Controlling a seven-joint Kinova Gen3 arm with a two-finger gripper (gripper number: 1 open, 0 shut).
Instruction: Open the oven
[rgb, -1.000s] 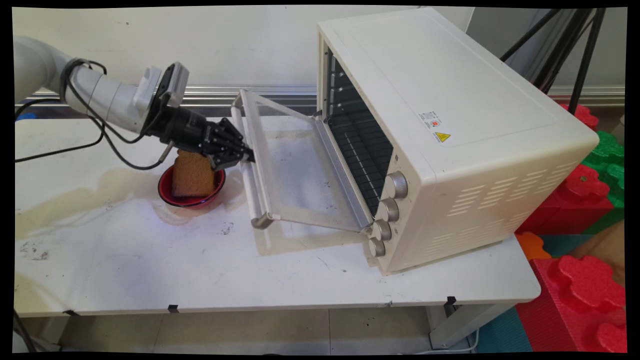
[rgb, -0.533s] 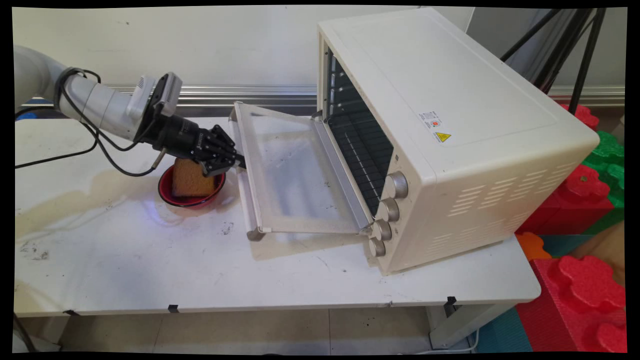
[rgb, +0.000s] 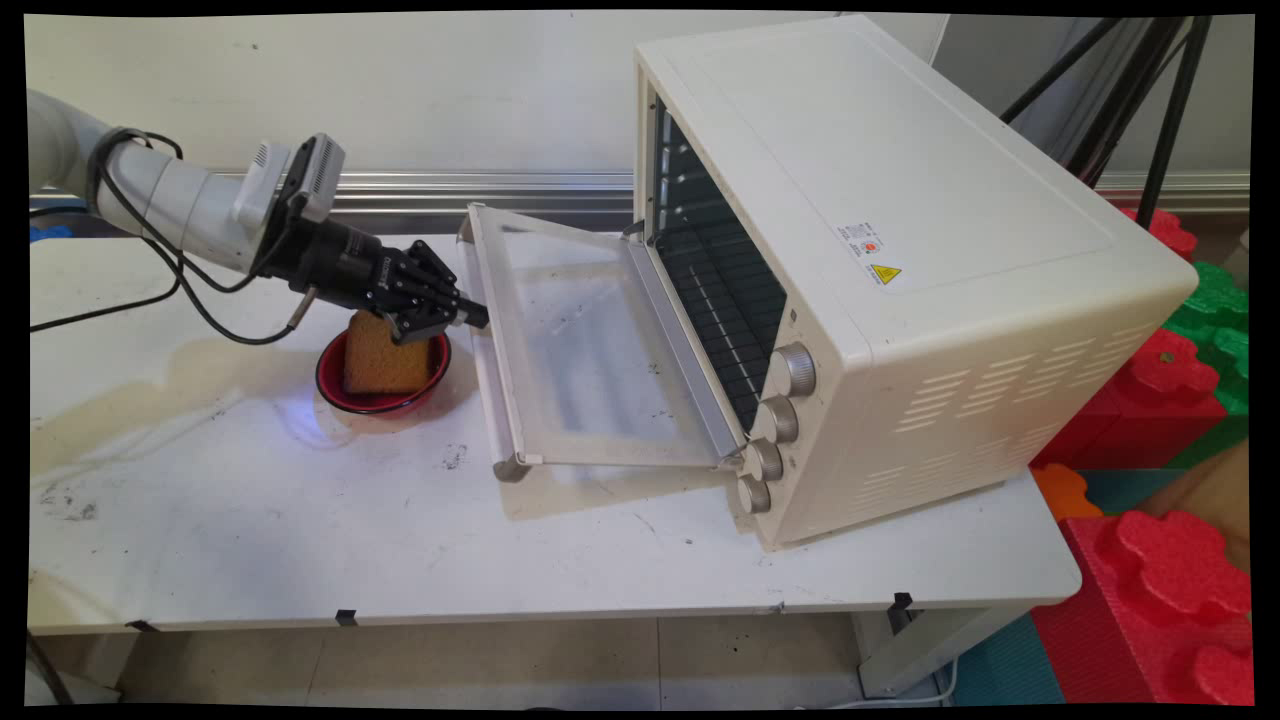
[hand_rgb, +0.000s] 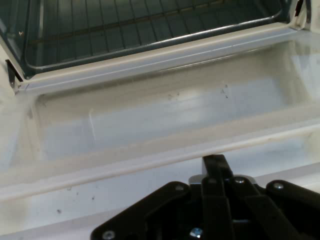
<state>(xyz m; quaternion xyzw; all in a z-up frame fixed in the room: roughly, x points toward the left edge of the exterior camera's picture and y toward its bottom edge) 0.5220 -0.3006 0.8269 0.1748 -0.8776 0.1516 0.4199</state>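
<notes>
The gripper (rgb: 478, 317) is angled down over the table, and its two fingers (hand_rgb: 216, 167) are seen pressed together in the hand view, closed with nothing between them. The tips are right at the outer edge of the oven door (rgb: 585, 350), beside the door's handle bar (rgb: 492, 385); whether they actually touch it can't be told.

What the hand view adds: a straight look across the dropped door's glass into the oven's dark cavity, where the wire rack (hand_rgb: 150, 27) is visible. What's only seen in the main view: a red bowl (rgb: 383, 378) sitting just under the gripper's linkage, with a brown slice of toast (rgb: 380, 358) propped up on edge inside it, leaning a bit.

The toaster oven (rgb: 900, 270) is parked on the right half of a white table (rgb: 250, 500), its long axis running from the near right toward the far left, mouth pointed left at the arm. The door is hinged at the bottom and swung down close to level, and four knobs (rgb: 775, 425) are stacked along the front's near side. The tabletop is scuffed and stained, with a brownish patch around the bowl. A pale wall with a metal rail (rgb: 480, 185) is behind, black tripod legs (rgb: 1150, 90) are up at the right, and red and green foam blocks (rgb: 1190, 400) are piled off the table's right end.
</notes>
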